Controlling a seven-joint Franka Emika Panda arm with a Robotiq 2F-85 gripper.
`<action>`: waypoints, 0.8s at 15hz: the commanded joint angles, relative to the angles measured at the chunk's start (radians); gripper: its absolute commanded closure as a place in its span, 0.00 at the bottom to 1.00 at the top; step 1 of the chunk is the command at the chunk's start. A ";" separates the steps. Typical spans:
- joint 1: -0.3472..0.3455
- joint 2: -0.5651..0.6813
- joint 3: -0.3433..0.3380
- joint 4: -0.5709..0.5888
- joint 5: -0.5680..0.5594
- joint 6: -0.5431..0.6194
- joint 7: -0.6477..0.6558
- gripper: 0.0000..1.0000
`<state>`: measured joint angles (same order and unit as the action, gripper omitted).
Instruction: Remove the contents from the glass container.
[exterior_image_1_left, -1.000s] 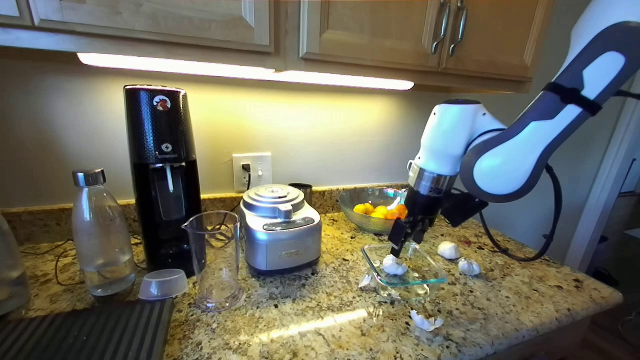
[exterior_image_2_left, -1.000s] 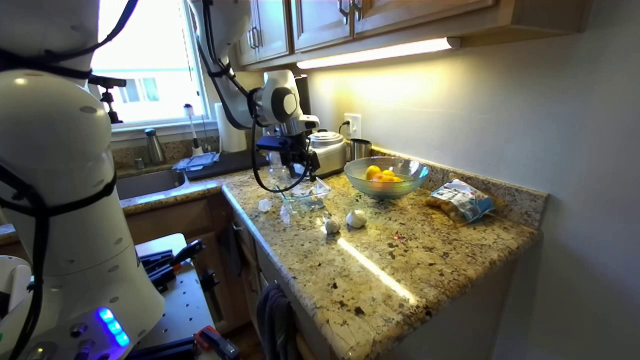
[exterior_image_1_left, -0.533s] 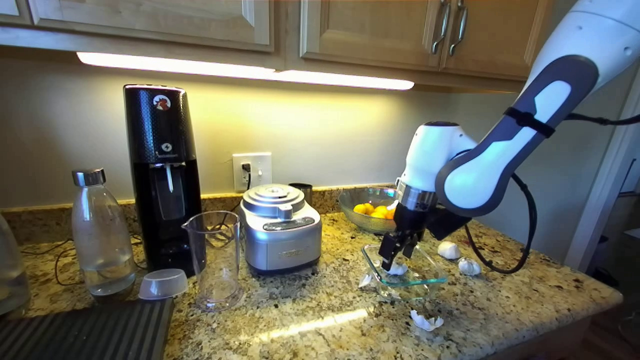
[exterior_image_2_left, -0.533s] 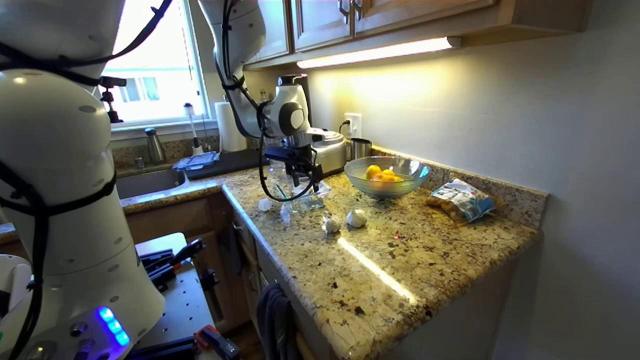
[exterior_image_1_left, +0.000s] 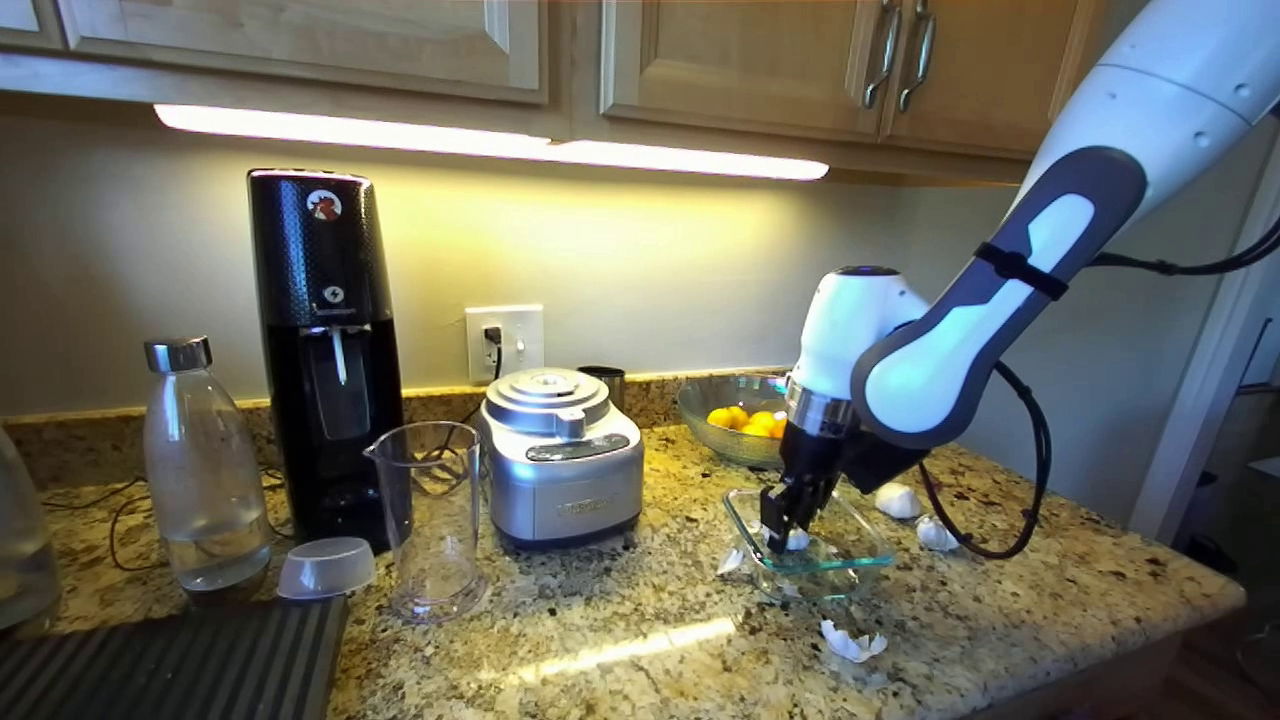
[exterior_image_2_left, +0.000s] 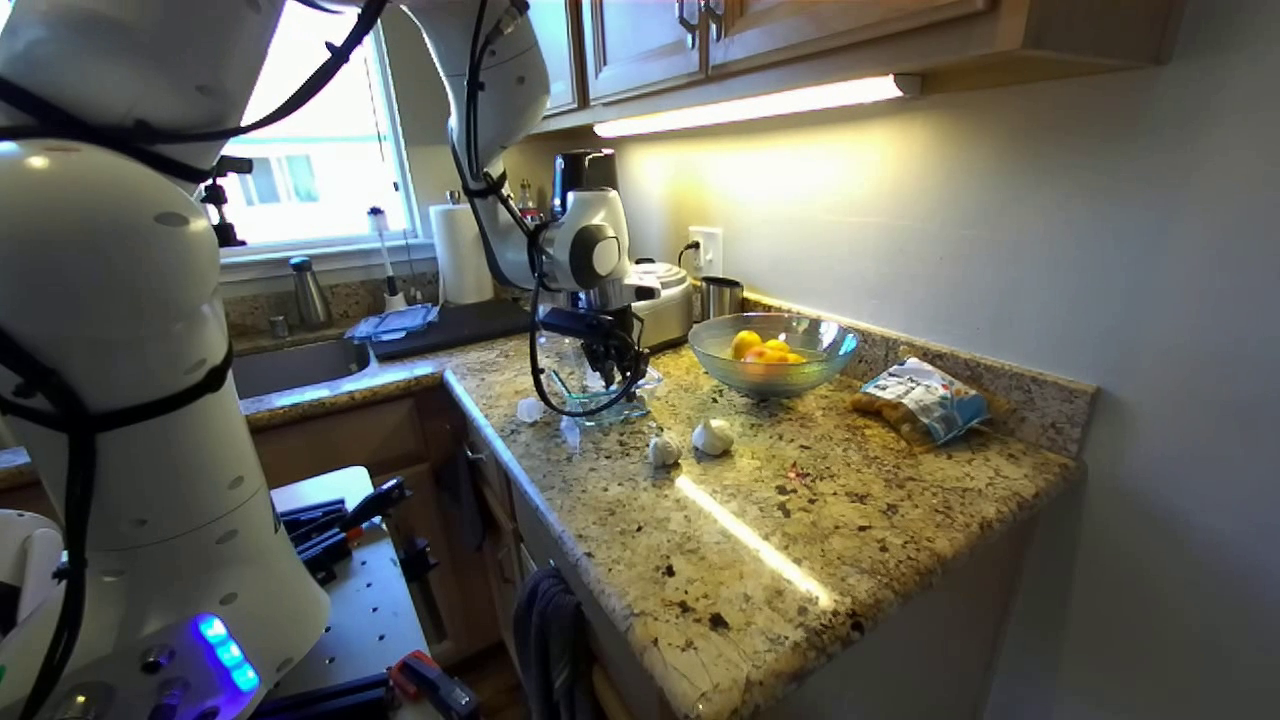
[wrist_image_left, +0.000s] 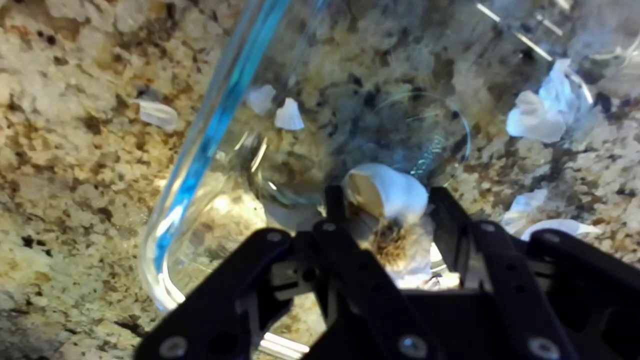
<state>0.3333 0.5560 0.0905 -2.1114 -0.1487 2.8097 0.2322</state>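
The white-and-grey robot arm (exterior_image_1_left: 985, 315) is sitting noticeably lower than a second ago, and its black metal fingers (wrist_image_left: 334, 204) are now reaching down inside the low, wide, clear glass dish with the blue-green rim (wrist_image_left: 212, 132). They're straddling the white garlic bulb with the brown root end (wrist_image_left: 400, 192), one each side; whether they're actually squeezing it, I can't tell. The bulb's sitting inside the dish walls, so I'm guessing this is the grab, with the lift-out still pending. A round white garlic bulb (exterior_image_1_left: 898, 500) and a knobbly white garlic bulb (exterior_image_1_left: 937, 533) are resting on the speckled tan granite counter (exterior_image_1_left: 600, 670), at 2 and 3 o'clock from the dish in an exterior view.

Writing-wise: tiny lettering (wrist_image_left: 427, 157) is showing on the dish at 1 o'clock from the bulb in the wrist view, but it's coming out too blurry. The squat silver countertop appliance (exterior_image_1_left: 565, 480), 10 o'clock from the dish, is wearing a faint name (exterior_image_1_left: 590, 507) I'm not making out. Beyond it, the tall black plastic machine (exterior_image_1_left: 325, 255) is sporting a round white sticker with a reddish bird-like shape (exterior_image_1_left: 323, 206), plus a lightning-bolt badge (exterior_image_1_left: 334, 295).
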 joint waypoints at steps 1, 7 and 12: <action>-0.006 -0.014 -0.002 -0.006 0.018 -0.027 -0.033 0.83; -0.008 -0.144 0.010 -0.097 0.014 -0.043 -0.049 0.85; -0.033 -0.300 0.028 -0.175 0.018 -0.126 -0.071 0.85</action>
<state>0.3287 0.3997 0.1009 -2.1846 -0.1485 2.7409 0.1934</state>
